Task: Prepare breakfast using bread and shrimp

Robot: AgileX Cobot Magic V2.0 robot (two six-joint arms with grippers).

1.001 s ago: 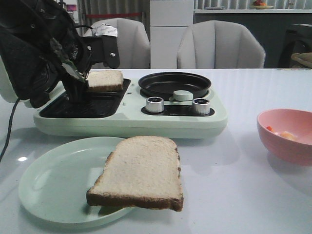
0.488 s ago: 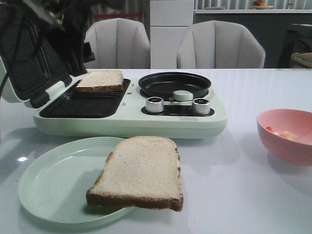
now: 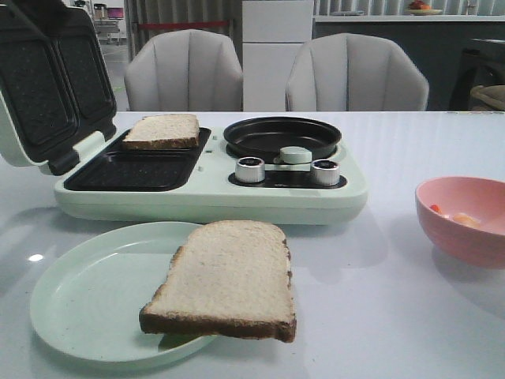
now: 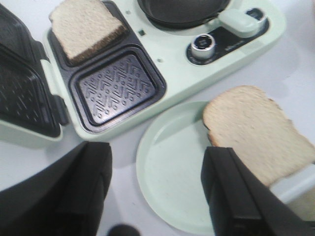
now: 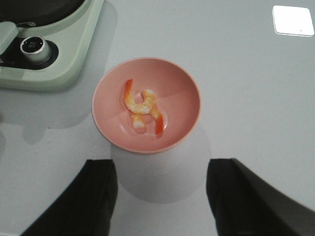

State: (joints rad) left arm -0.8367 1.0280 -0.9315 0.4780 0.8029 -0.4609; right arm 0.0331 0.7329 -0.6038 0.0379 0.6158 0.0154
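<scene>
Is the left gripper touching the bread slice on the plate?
Apart. The left wrist view shows the open left gripper above the plate, clear of the bread slice.

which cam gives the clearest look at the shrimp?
Right wrist view: it looks straight down into the pink bowl, so the shrimp show whole and curled. The front view catches only orange bits over the bowl's rim. The left wrist view doesn't show them.

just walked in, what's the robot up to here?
Breakfast prep, nothing held right now. One bread slice sits in the rear well of the open sandwich maker; the front well is bare. The second slice lies on the green plate, overhanging its edge. The left gripper hovers over that plate, jaws open. The right gripper hovers over the pink bowl of shrimp, also open.
</scene>
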